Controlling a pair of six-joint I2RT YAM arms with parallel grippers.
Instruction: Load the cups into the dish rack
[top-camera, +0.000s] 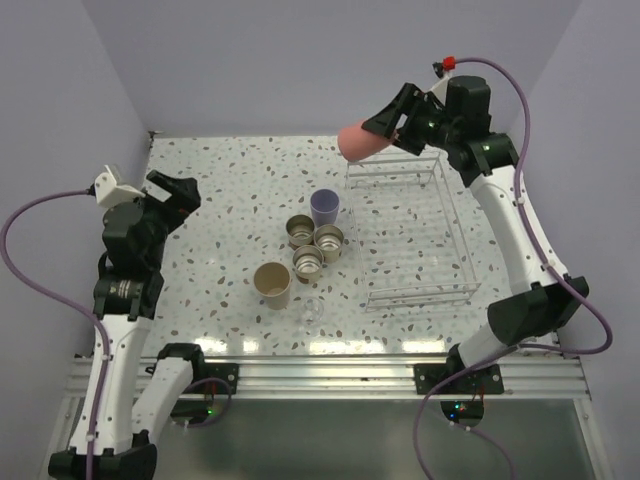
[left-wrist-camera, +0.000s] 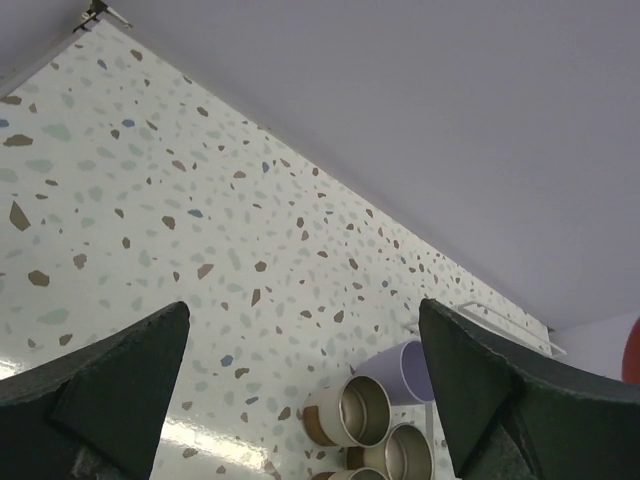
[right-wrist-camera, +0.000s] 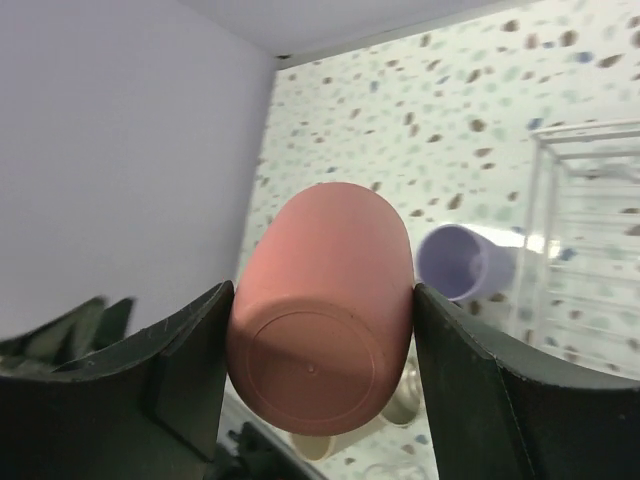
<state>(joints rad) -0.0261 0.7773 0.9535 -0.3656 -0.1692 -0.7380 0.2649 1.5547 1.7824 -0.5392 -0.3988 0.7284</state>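
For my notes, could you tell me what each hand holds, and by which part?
Right hand: the pink cup, gripped across its sides near the base. Left hand: nothing, open.

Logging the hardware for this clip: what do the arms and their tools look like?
The left arm and right arm have white links and black joints, each trailed by a purple cable. The right one carries a red cap by its wrist. The left tool and right tool have broad black wedge-shaped fingers.
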